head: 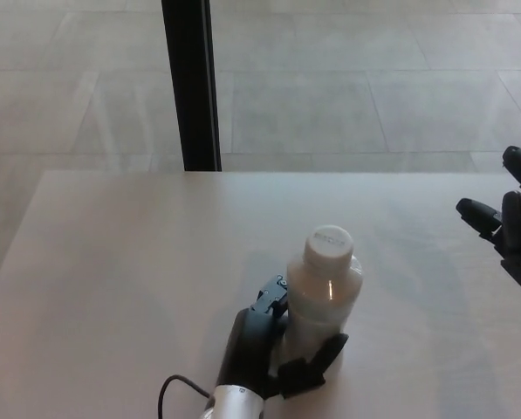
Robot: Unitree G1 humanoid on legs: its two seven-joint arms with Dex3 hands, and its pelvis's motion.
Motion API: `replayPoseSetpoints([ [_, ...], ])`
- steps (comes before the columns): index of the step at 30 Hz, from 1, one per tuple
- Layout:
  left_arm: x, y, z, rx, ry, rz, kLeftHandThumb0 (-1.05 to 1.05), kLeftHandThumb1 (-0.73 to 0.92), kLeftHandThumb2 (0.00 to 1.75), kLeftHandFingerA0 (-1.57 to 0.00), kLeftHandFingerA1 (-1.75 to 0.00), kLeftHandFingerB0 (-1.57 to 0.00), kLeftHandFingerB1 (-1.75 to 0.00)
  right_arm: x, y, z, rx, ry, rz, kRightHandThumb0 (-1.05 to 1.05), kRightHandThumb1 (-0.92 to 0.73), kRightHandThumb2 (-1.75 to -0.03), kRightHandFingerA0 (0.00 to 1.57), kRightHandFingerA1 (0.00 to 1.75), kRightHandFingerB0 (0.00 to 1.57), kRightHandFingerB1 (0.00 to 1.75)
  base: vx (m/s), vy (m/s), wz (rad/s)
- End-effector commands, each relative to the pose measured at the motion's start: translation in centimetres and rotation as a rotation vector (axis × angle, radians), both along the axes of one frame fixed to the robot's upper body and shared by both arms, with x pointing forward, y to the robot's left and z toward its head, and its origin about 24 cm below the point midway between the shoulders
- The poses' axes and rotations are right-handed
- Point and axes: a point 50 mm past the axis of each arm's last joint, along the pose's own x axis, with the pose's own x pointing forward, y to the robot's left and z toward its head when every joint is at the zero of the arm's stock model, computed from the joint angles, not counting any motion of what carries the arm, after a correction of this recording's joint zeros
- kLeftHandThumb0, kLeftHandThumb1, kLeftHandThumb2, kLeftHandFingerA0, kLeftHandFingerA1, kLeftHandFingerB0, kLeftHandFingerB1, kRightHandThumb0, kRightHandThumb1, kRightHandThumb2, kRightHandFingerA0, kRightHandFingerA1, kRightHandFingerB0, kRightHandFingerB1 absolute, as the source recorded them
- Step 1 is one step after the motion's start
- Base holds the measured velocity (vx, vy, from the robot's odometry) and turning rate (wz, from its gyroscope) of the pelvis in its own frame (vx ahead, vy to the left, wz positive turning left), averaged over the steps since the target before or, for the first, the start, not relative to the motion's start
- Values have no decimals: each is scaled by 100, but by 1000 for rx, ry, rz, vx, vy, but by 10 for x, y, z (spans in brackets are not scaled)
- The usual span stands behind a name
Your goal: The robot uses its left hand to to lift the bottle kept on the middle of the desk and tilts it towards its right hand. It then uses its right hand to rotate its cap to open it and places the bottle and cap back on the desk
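Bottle point(323, 292) is gripped by the left hand point(273, 349) near the desk's point(112, 262) front centre, fingers wrapped around its lower body, roughly upright. White cap point(329, 242) is seated on top. Right hand point(509, 229) is held open at the right edge, well apart, holding nothing.

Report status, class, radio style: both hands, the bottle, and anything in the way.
Left hand shut on bottle, cap on. Right hand open at the desk's right edge, apart from bottle. Nothing between them.
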Motion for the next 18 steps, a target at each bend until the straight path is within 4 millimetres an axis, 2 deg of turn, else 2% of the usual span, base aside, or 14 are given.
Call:
replayPoseSetpoints([
  [1, -14, -59, 3, -139, 84, 403, -3, 85, 106, -73, -175, -54, -175, -8, -16, 8, 21, -38, -91, -59, -73, -62, 71, 57, 32, 31, 0, 0, 0],
  [5, -3, -46, 13, -38, 5, 344, 4, 78, 108, -73, -175, -54, -175, -8, -16, 7, -24, -22, -77, -53, -68, -61, 83, 67, 36, 32, 0, 0, 0],
  [6, -1, -42, 14, -27, -3, 331, 3, 79, 109, -74, -175, -54, -175, -8, -15, 5, -47, -17, -75, -59, -56, -92, 87, 77, 31, 49, 0, 0, 0],
  [7, 1, -37, 16, -1, -27, 314, 3, 78, 109, -77, -175, -56, -174, -8, -13, 4, -74, -9, -78, -53, -69, -60, 93, 70, 42, 34, 0, 0, 0],
  [8, 3, -30, 18, 21, -45, 301, -1, 78, 110, -79, -175, -66, -155, -8, -10, 4, -103, -10, -61, -50, -69, -61, 92, 80, 39, 33, 0, 0, 0],
  [9, 6, -25, 19, 36, -57, 294, -1, 78, 110, -79, -175, -66, -155, -9, -7, 3, -130, -13, -36, -50, -69, -61, 92, 80, 39, 33, 0, 0, 0],
  [10, 8, -18, 20, 60, -64, 278, -1, 78, 108, -77, -175, -60, -175, -9, -4, 3, -130, -22, -4, -50, -68, -60, 93, 82, 40, 34, 0, 0, 0],
  [12, 12, -5, 22, 122, -99, 244, 2, 75, 109, -77, -175, -59, -174, -8, 1, 4, -168, -29, 28, -53, -65, -60, 94, 82, 41, 34, 0, 0, 0],
  [13, 14, 2, 24, 152, -110, 241, 2, 74, 109, -78, -175, -61, -174, -9, 3, 3, -187, -27, 43, -58, -50, -86, 91, 88, 35, 48, 0, 0, 0],
  [14, 15, 6, 25, 178, -114, 237, 2, 75, 106, -78, -175, -63, -173, -10, 5, 3, -200, -25, 53, -54, -62, -59, 92, 86, 45, 35, 0, 0, 0],
  [15, 15, 9, 26, 200, -117, 233, 2, 75, 106, -78, -175, -63, -173, -11, 7, 3, -213, -23, 61, -54, -62, -59, 92, 86, 45, 35, 0, 0, 0],
  [16, 21, 26, 30, 286, -128, 203, 6, 71, 111, -77, -175, -65, -171, -13, 14, 2, -243, -16, 88, -50, -61, -59, 90, 85, 50, 36, 0, 0, 0],
  [17, 23, 33, 34, 357, -144, 183, 4, 70, 102, -98, -175, -81, -152, -15, 16, 1, -267, -18, 114, -48, -61, -59, 88, 86, 50, 36, 0, 0, 0],
  [18, 24, 39, 37, 413, -152, 171, 8, 71, 93, -73, -175, -66, -157, -16, 18, 0, -300, -28, 125, -48, -61, -58, 87, 86, 48, 37, 0, 0, 0],
])
